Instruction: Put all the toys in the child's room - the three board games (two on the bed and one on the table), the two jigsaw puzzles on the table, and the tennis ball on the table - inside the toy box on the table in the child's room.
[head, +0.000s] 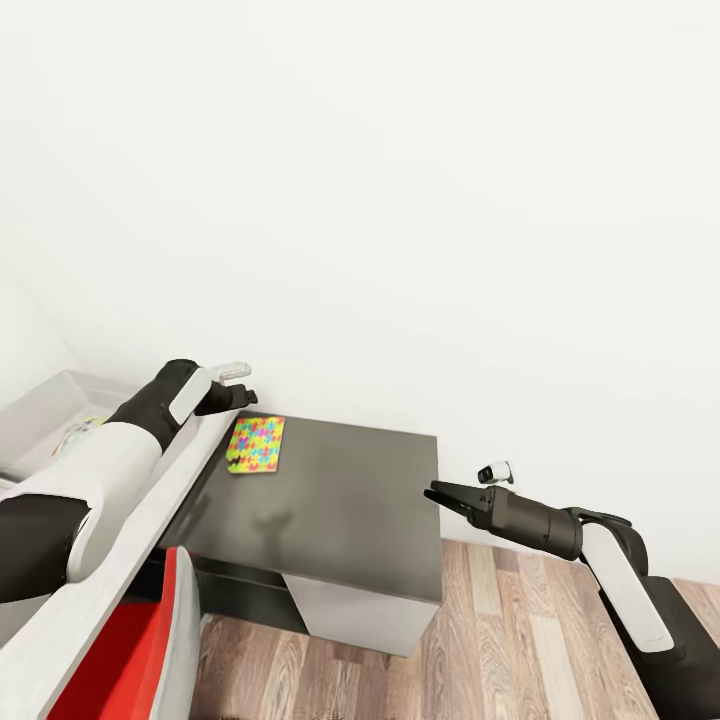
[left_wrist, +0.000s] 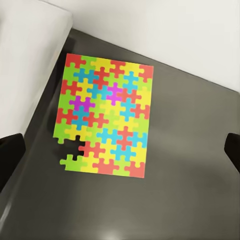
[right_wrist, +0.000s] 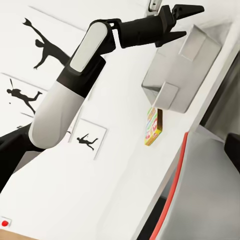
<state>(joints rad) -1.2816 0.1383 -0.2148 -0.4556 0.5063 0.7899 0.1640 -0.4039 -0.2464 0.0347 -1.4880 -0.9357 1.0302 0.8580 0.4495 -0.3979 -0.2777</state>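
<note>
A white wall backs the dark grey table (head: 340, 490), joined to a paler top. On that paler top sits the toy box (head: 60, 400); something colourful lies inside, half hidden by the arm. A jigsaw puzzle (head: 255, 444) lies flat on the dark top beneath the left gripper (head: 240, 397), fingers spread wide and empty. The left wrist view shows a few pieces missing at its corner (left_wrist: 75, 148). The right gripper (head: 440, 492) hovers off the table's corner; its fingers are parted. The right wrist view shows a board game (right_wrist: 152, 126) lying flat beside the box.

child's room | jigsaw puzzle (left_wrist: 105, 116) on table (head: 340, 500) | wood-plank floor (head: 480, 640) | white walls
</note>
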